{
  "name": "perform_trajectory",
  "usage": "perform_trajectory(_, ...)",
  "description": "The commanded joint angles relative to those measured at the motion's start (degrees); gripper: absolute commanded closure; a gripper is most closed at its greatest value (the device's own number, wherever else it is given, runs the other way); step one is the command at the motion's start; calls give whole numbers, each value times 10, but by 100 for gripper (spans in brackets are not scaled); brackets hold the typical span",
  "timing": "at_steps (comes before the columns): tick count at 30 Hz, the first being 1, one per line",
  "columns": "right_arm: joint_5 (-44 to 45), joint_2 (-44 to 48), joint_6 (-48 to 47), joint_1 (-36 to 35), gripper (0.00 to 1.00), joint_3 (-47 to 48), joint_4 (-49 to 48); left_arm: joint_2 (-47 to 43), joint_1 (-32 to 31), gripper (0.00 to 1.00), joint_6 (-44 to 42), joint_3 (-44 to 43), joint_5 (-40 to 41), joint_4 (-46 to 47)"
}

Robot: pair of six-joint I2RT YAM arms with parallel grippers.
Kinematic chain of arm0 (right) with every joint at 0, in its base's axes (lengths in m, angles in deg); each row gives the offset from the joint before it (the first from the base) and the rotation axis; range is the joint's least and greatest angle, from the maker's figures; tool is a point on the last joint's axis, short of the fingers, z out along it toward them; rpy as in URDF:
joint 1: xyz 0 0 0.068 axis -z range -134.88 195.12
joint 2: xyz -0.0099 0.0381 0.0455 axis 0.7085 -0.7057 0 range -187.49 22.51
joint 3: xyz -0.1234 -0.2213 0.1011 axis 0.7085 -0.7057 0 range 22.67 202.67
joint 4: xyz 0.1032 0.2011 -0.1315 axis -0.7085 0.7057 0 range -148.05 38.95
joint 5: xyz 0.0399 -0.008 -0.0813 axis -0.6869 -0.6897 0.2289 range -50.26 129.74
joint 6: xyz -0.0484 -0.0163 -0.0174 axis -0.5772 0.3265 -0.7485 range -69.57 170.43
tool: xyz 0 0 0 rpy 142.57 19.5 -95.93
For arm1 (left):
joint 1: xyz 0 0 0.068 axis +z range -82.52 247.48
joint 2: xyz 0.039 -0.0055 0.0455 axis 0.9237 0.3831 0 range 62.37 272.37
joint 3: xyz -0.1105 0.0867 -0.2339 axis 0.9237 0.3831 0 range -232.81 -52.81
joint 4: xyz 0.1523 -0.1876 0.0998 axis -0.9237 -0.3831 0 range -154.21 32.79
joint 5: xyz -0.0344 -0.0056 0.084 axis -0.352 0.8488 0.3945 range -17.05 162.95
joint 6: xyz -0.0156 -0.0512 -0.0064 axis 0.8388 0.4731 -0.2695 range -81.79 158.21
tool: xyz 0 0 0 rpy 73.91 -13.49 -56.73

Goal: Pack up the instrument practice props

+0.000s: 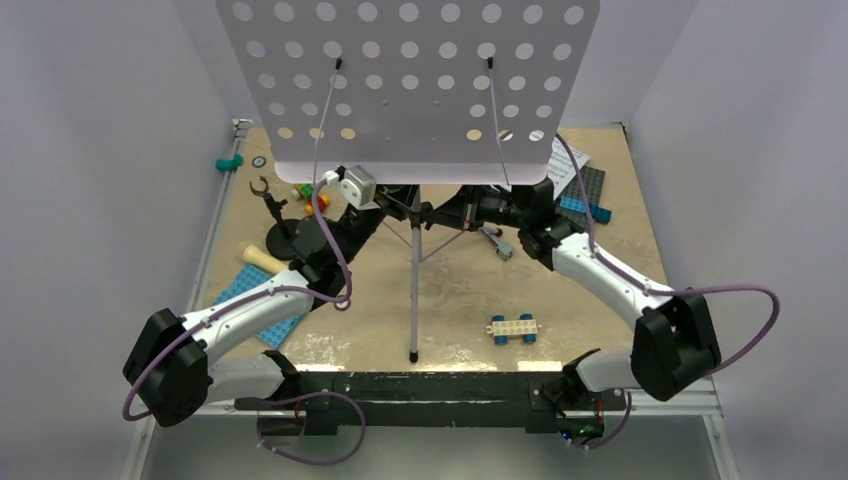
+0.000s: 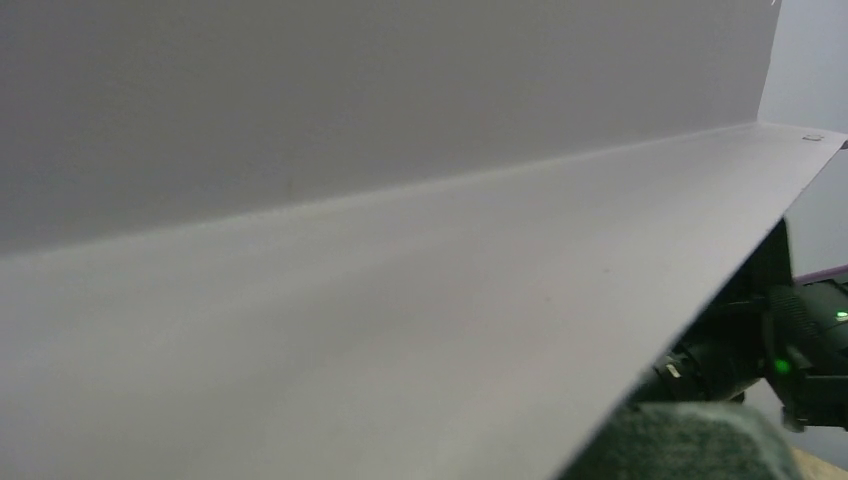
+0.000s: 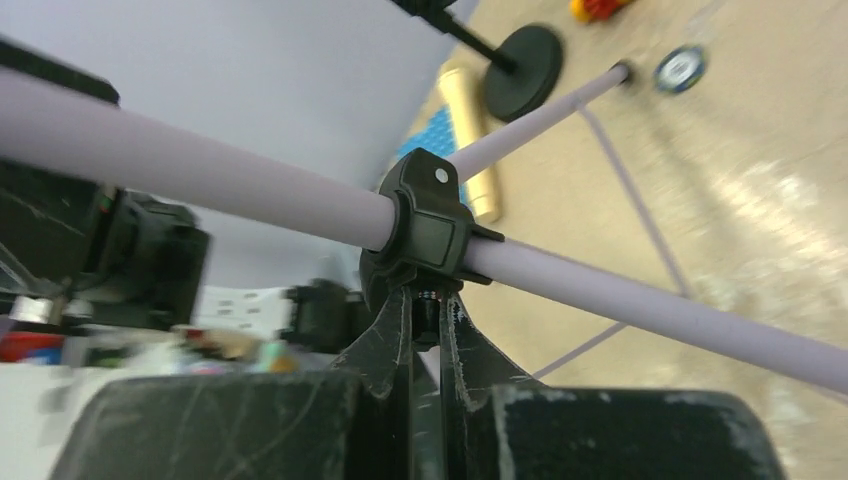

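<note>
The lilac perforated music stand [image 1: 408, 80] stands mid-table on its thin tripod [image 1: 414, 280]. My right gripper [image 3: 428, 300] is shut on a small black knob under the black clamp [image 3: 425, 225] on the stand's lilac pole; in the top view it [image 1: 452, 214] sits right of the pole. My left arm [image 1: 330, 235] reaches under the desk, and its fingers are hidden. The desk's lilac shelf [image 2: 400, 330] fills the left wrist view. The black round-base mic stand [image 1: 280, 240] and the cream-yellow microphone [image 1: 258, 256] are at the left. White sheet music [image 1: 565, 160] lies at the back right.
A blue baseplate [image 1: 255, 305] lies under my left arm and a grey one [image 1: 592, 185] at the back right. A white and blue brick car [image 1: 514, 327] sits front right. Loose bricks [image 1: 305, 192] and a teal piece [image 1: 229, 161] lie at the back left.
</note>
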Motion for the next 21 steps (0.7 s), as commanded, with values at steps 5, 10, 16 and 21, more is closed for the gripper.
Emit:
perform_trajectory(5,315,132,-396,-122,100,-148,-121,38,-13,100,12,23,-22,-88)
perform_trajectory(10,429,163,-537,-197,100,-218,-206,48,-13,100,24,28,-22,-80)
perform_trajectory(16,537,166,-646,-262,100,-236,-247,55,-13,100,27,27,-21,-74)
perform_trajectory(21,549,199,-578,-264,57,-191,-123,45,-13,100,24,25,-12,-68)
